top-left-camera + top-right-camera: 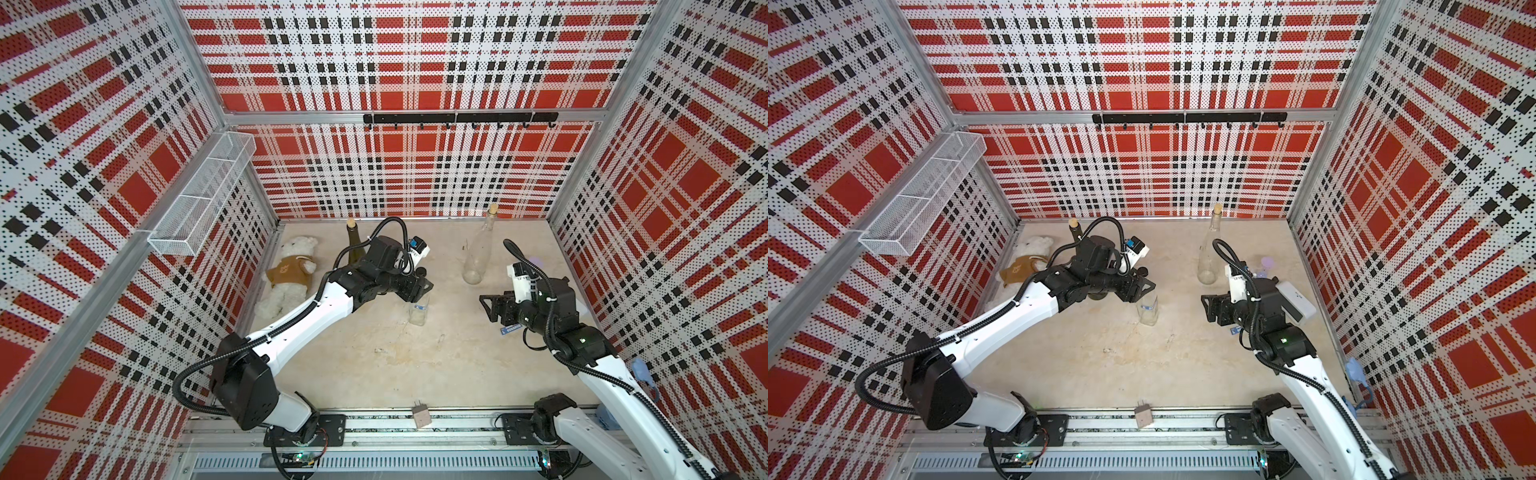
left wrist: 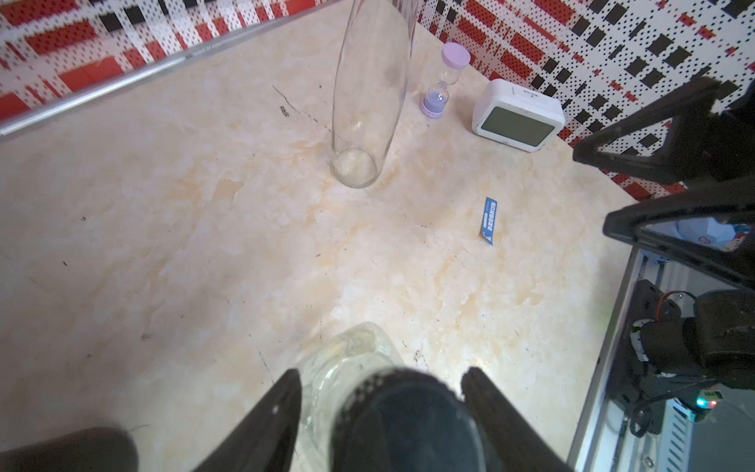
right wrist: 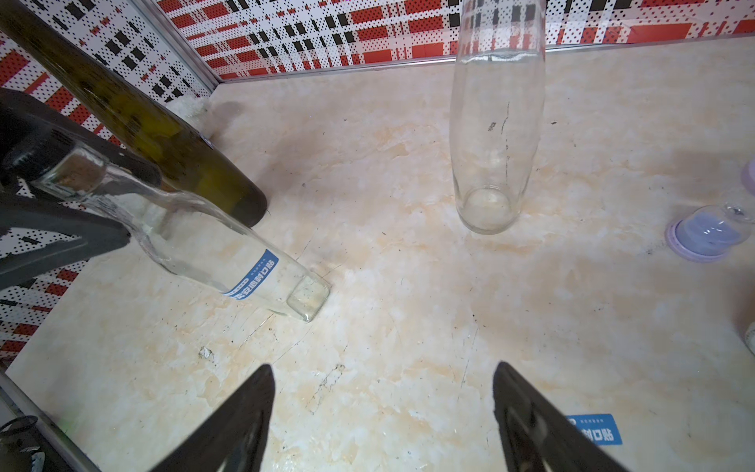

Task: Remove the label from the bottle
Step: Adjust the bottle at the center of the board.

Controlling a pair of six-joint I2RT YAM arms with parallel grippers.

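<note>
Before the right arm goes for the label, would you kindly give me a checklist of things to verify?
1. Left gripper straddles the small bottle at its neck: ok.
2. Its jaws firmly clamped on the neck: cannot tell.
3. Right gripper open and empty: ok.
4. Blue label on the bottle, visible in the right wrist view: ok.
5. Bottle base resting on the table: ok.
6. Bare table between the open jaws and the bottle: ok.
</note>
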